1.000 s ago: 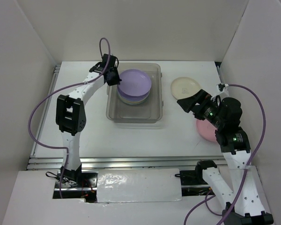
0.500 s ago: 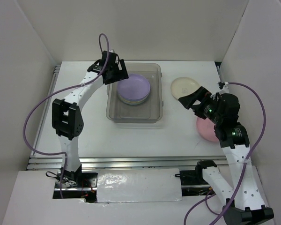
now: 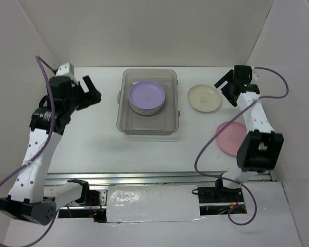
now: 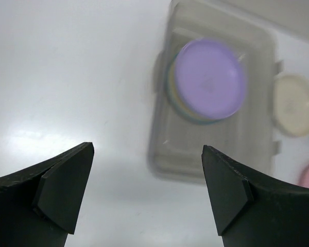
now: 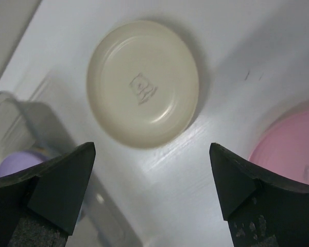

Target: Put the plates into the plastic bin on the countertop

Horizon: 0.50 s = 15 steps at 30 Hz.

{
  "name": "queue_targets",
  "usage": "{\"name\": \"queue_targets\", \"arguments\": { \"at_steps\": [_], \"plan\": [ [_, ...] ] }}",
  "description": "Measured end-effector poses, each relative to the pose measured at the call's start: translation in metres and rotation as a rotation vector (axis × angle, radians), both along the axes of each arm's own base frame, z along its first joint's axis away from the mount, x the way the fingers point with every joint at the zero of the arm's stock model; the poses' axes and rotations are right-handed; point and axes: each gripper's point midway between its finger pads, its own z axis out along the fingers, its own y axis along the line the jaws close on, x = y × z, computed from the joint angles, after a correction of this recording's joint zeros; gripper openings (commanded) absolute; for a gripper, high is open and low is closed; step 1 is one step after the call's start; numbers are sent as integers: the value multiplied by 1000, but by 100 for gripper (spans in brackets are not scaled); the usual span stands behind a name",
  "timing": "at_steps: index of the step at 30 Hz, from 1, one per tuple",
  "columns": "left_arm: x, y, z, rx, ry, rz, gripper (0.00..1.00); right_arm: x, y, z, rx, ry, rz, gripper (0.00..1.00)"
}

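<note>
On countertop (image 5: 237, 56), cream plate (image 5: 116, 62), embossed mark (image 5: 142, 86) unreadable

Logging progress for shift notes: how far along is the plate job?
Done: a stack topped by a round lavender plastic plate sits in the clear rectangular plastic bin. In hand: nothing; left pincer and right pincer are open, empty. Left: the round cream plastic plate and round pink plastic plate on the white countertop.

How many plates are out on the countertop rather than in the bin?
2. The cream plate lies just right of the plastic bin; the pink plate lies nearer the front, further right. Inside the bin, a lavender plate covers others, mostly hidden.
</note>
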Motion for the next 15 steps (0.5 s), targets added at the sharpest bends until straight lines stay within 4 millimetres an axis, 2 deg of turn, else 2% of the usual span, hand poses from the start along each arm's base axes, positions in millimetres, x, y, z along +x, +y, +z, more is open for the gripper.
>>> {"name": "queue_targets", "arguments": {
  "at_steps": [2,5,7,10,15],
  "plan": [
    [-23,11,-36,39,82,8,99,25,-14,-19,-18,48,-16,100],
    [-50,11,-89,80,190,-16,99,56,-26,-43,-34,104,-19,99],
    [-70,13,-116,94,259,-26,99,70,-31,-58,-37,130,-17,99],
    [-83,24,-127,98,265,9,99,81,-37,-80,-24,174,-18,98],
    [-87,41,-122,95,211,79,99,77,-48,-120,26,255,-37,95]
  ]
}}
